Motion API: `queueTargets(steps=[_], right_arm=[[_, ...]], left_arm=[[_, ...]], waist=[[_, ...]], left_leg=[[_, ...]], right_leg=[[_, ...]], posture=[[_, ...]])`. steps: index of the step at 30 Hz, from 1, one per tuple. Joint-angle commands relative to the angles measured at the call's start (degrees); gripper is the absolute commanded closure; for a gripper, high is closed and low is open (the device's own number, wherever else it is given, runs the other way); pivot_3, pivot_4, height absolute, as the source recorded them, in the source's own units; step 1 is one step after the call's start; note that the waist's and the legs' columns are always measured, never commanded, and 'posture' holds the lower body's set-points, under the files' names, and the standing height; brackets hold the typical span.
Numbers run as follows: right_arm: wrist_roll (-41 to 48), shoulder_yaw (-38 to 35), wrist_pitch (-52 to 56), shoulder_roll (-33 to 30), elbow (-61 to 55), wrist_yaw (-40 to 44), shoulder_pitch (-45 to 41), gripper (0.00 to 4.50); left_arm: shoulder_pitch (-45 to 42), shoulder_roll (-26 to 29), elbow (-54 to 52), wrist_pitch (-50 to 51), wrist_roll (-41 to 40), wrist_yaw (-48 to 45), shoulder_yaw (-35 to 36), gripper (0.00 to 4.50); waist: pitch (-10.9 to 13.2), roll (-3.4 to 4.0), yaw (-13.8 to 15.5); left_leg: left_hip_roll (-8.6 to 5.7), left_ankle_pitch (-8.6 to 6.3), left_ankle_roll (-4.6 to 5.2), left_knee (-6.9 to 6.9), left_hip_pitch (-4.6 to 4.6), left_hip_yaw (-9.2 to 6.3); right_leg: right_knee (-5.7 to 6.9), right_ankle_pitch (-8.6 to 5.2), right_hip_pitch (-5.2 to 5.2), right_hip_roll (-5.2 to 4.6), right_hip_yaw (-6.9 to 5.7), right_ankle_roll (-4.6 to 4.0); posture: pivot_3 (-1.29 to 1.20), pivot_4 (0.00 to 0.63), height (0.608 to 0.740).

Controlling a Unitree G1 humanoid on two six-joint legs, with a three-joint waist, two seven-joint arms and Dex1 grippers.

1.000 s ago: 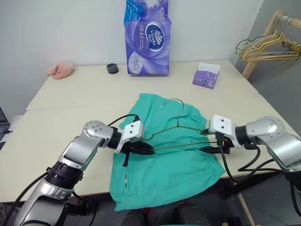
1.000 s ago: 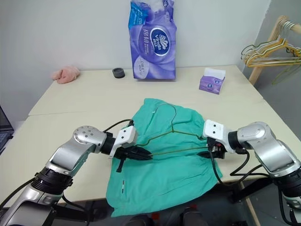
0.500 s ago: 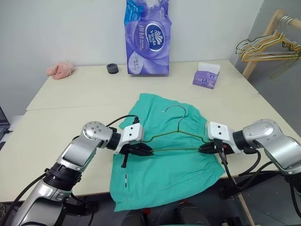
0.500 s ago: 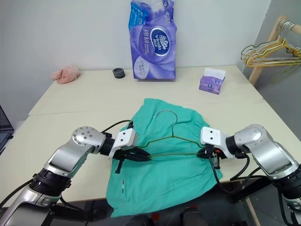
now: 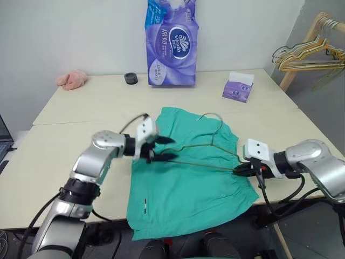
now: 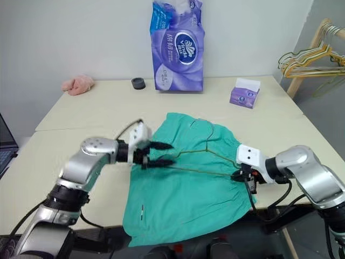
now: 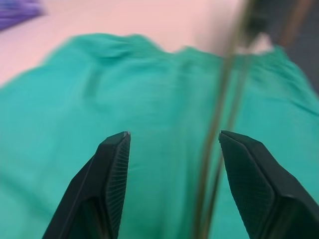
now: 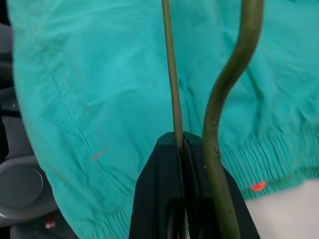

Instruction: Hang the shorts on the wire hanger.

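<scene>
Pale tabletop [image 5: 81, 113], teal shorts [image 5: 188, 183] flat near front edge, not hung. Wire hanger [image 5: 207, 148] held up above them, right end pinched by right hand [image 5: 241, 170]. Left hand [image 5: 164, 148] spread, hanger seemingly between fingers, ungripped. Threading still ahead.

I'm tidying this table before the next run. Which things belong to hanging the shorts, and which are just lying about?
In the job:
- shorts
- wire hanger, pinched in the right gripper
- left gripper, open

Lying about:
- purple tissue pack
- small tissue box
- black ring
- pink cloth
- rack of hangers
</scene>
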Motion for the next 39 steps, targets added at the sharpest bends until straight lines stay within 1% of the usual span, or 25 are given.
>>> queueTargets(steps=[1, 4, 6, 10, 12, 16, 18, 24, 29, 33, 39], right_arm=[[0.97, -7.49, 0.16, -3.02, 2.12, -1.41, 4.89, 4.5], [3.32, -15.12, 2.4, -3.06, 3.06, -3.21, 11.16, 4.5], [5.39, -22.29, 5.39, -0.89, 3.39, -6.0, 16.53, 4.5], [8.36, -32.36, 10.12, 3.85, 0.39, -10.0, 26.45, 4.5], [10.02, -36.59, 12.63, 6.36, -1.87, -11.75, 30.69, 4.5], [12.83, -41.78, 16.82, 10.39, -5.11, -14.68, 36.45, 4.5], [13.84, -42.27, 17.9, 11.21, -6.24, -15.57, 38.02, 4.5], [17.47, -43.63, 22.22, 13.68, -5.74, -19.12, 37.64, 4.5], [21.09, -42.22, 25.28, 13.13, -6.85, -18.84, 38.5, 4.5], [22.95, -39.15, 27.78, 12.93, -5.65, -19.68, 36.52, 4.5], [24.77, -38.87, 29.99, 11.62, -3.19, -20.17, 34.26, 4.5]], left_arm=[[-3.0, 0.49, 6.08, -0.67, -1.19, 3.17, 5.37, 1.57], [-3.32, 0.16, 9.01, -2.2, -0.72, 5.0, 6.88, 1.57], [-0.76, -0.22, 6.93, -3.28, -0.18, 3.98, 5.41, 1.57], [3.83, -1.51, 0.24, -1.02, -1.21, 1.99, 2.15, 1.57], [5.51, -2.13, -2.72, 0.69, -2.13, 1.16, 0.93, 1.57], [6.89, -2.75, -5.26, 2.6, -3.4, -1.64, -1.24, 1.57], [6.71, -2.96, -5.28, 3.1, -4.0, -2.35, -1.3, 1.57], [4.92, -3.25, -3.05, 0.3, -3.1, -3.81, -1.72, 1.57], [3.94, -4.59, -1.36, -1.89, -2.67, -2.82, -1.25, 1.57], [3.4, -5.48, -0.52, -4.69, -2.36, -2.64, -1.14, 1.57], [3.47, -5.28, -0.6, -6.19, -1.33, -2.17, -1.13, 1.57]], waist=[[-0.01, -0.02, 0.07], [-0.01, -0.02, 0.18], [0.0, -0.03, 0.21], [-0.03, -0.04, 0.35], [-0.01, -0.04, 0.4], [-0.03, 0.01, 0.05], [-0.04, 0.03, -0.06], [-0.05, 0.05, -0.33], [-0.05, 0.05, -0.19], [-0.04, 0.04, -0.21], [-0.04, 0.04, -0.19]], left_leg=[[-0.01, 0.0, 0.0, 0.0, -0.01, 0.0], [-0.02, -0.01, 0.0, -0.01, -0.04, -0.01], [-0.02, -0.01, 0.0, -0.04, -0.06, -0.03], [-0.03, -0.01, -0.01, -0.07, -0.05, -0.03], [-0.03, -0.01, -0.01, -0.06, -0.05, -0.04], [-0.01, 0.0, 0.0, 0.0, 0.03, 0.02], [0.0, 0.0, 0.0, 0.0, 0.1, 0.07], [0.06, -0.01, 0.01, -0.05, 0.11, 0.16], [0.03, -0.01, 0.01, -0.03, 0.09, 0.18], [0.03, -0.01, 0.01, -0.03, 0.09, 0.18], [0.03, -0.01, 0.01, -0.05, 0.08, 0.18]], right_leg=[[-0.01, 0.0, 0.01, -0.01, 0.01, 0.0], [-0.03, 0.01, 0.0, -0.05, 0.0, 0.01], [-0.03, 0.01, 0.0, -0.05, -0.01, 0.01], [-0.01, 0.02, 0.02, -0.09, 0.01, 0.0], [0.01, 0.01, 0.01, -0.09, 0.02, 0.01], [0.03, -0.03, 0.09, -0.01, 0.07, 0.07], [0.02, -0.16, 0.16, 0.03, 0.14, 0.3], [-0.01, -0.17, 0.11, 0.16, 0.25, 0.31], [-0.04, -0.17, 0.12, 0.17, 0.26, 0.32], [-0.05, -0.17, 0.12, 0.2, 0.27, 0.32], [-0.05, -0.17, 0.11, 0.23, 0.27, 0.32]], posture=[[-0.12, 0.059, 0.74], [-0.12, 0.061, 0.74], [-0.12, 0.064, 0.74], [-0.13, 0.07, 0.74], [-0.14, 0.072, 0.74], [-0.16, 0.075, 0.74], [-0.16, 0.075, 0.74], [-0.16, 0.072, 0.74], [-0.16, 0.071, 0.74], [-0.16, 0.072, 0.74], [-0.15, 0.073, 0.74]])
